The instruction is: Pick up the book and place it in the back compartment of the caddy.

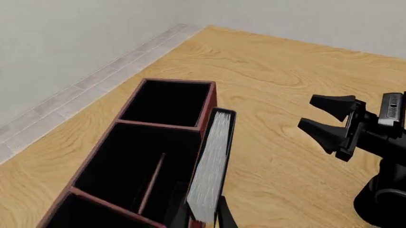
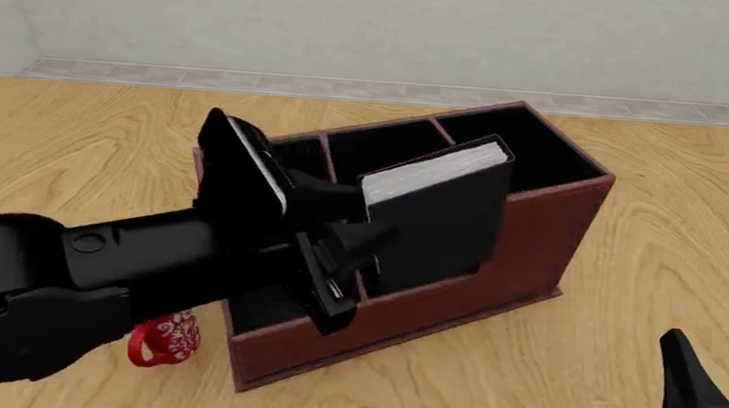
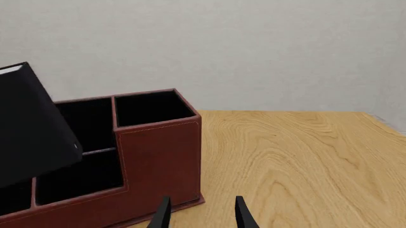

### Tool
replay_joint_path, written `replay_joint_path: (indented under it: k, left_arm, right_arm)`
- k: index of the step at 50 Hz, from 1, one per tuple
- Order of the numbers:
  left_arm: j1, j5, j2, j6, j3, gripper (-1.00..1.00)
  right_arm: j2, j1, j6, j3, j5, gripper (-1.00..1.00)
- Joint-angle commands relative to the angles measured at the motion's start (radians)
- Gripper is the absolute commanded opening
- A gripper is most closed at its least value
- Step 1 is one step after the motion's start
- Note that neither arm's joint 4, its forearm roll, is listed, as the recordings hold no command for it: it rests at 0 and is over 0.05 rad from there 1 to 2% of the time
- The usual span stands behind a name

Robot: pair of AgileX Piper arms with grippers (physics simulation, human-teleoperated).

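The caddy (image 2: 543, 226) stands mid-table, its tall end to the right. My left gripper (image 2: 365, 241) is shut on the black book (image 2: 447, 215) at its lower left end. It holds the book tilted over the near half of the caddy's middle section. The book's lowest edge is about level with the low near wall. The left wrist view shows the book's white page edges (image 1: 212, 161) beside the thin divider (image 1: 152, 180). In the right wrist view the book (image 3: 32, 128) hangs in front of the back compartment (image 3: 79, 176). My right gripper (image 2: 721, 388) is open and empty, near the table's front right.
A red-and-white mug (image 2: 162, 339) lies by the caddy's left end, partly behind my left arm. The tall square end compartment (image 3: 152, 108) is on the right. The right gripper (image 1: 305, 113) shows in the left wrist view, apart from the caddy.
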Motion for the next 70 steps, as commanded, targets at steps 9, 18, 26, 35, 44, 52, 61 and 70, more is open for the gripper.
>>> replay_joint_path:
  k: [9,18,26,35,44,52,61,70]
  left_arm:
    - [0.101,0.007,-0.041,0.057,0.05,-1.0]
    - [0.103,-0.036,0.019,0.042,0.057,-1.0]
    - [0.106,-0.053,0.061,0.043,0.037,-1.0]
    - [0.099,-0.061,0.104,0.041,0.005,-1.0]
    - [0.094,-0.08,0.152,0.045,-0.019,-1.0]
    - [0.098,-0.083,0.204,0.053,-0.053,-1.0]
    - [0.109,-0.083,0.246,0.062,-0.085,-1.0]
    - [0.118,-0.09,0.266,0.063,-0.093,-1.0]
  right_arm:
    - [0.001,0.0,0.0,0.001,-0.002,1.0]
    - [-0.001,0.0,0.0,-0.001,0.001,1.0]
    - [-0.001,0.001,0.0,0.001,0.0,1.0]
    - [0.0,0.001,0.0,0.001,0.0,1.0]
    - [-0.001,0.001,0.0,0.001,0.0,1.0]
    - [-0.001,0.0,0.0,0.001,0.0,1.0]
    - [-0.001,0.001,0.0,0.001,0.0,1.0]
    - [0.0,0.0,0.0,0.001,0.0,1.0]
